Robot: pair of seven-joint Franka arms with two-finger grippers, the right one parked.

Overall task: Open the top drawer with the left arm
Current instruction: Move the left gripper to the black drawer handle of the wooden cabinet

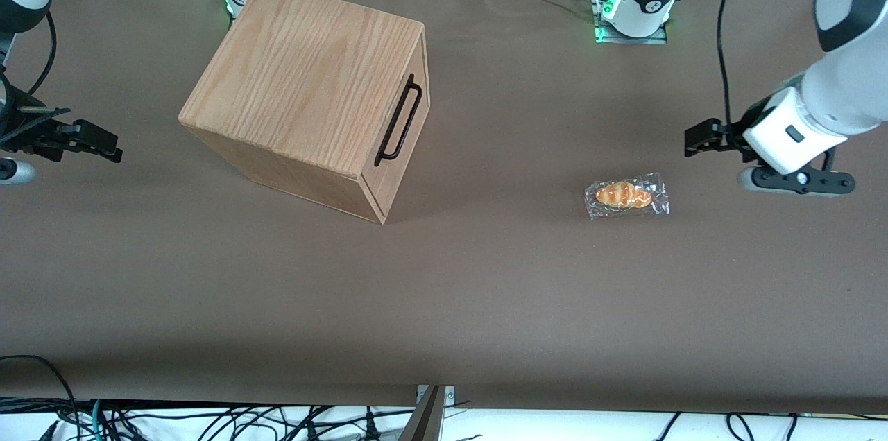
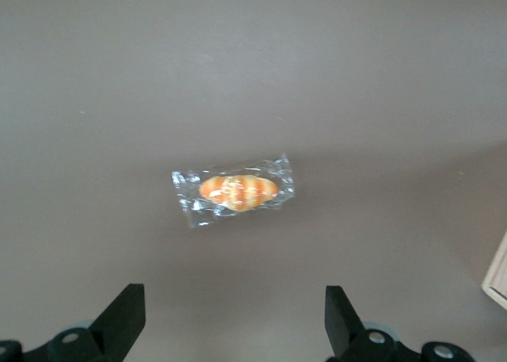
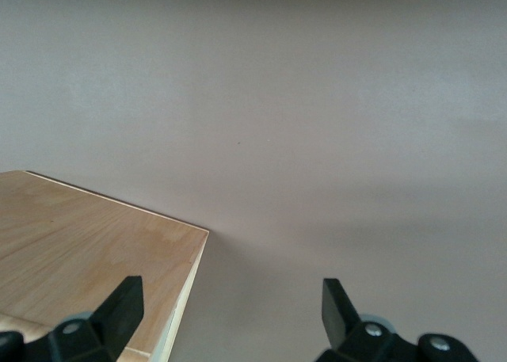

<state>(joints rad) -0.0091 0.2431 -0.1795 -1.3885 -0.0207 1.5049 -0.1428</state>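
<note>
Front view. You had the cabinet [image 1: 305, 91] standing toward the parked arm's end of the table [image 1: 485, 288], turned at an angle. The top drawer [image 1: 401, 123] sat flush in its front, fully closed, with the black bar handle [image 1: 399, 120] running from about 1 o'clock down to 7 o'clock. Your left arm [image 1: 829, 94] hung at the working end, its gripper [image 1: 701, 138] well apart from the handle, roughly at 3 o'clock from it, touching nothing. A wrapped bread roll [image 1: 626, 195] lay on the table between the two, nearer the gripper and at about 8 o'clock from it.

Left wrist view. The fingers [image 2: 123, 314] stood wide apart and empty. The roll [image 2: 235, 192] lay on bare table at 12 o'clock from the gap. A pale wood corner of the cabinet [image 2: 499, 279] just showed at 3 o'clock.

Right wrist view. Only the cabinet's top [image 3: 87, 243] and table; nothing of your working arm.

Progress, as I judged it: nothing done. The whole reach across, the grasp on the handle and the pull remained.
</note>
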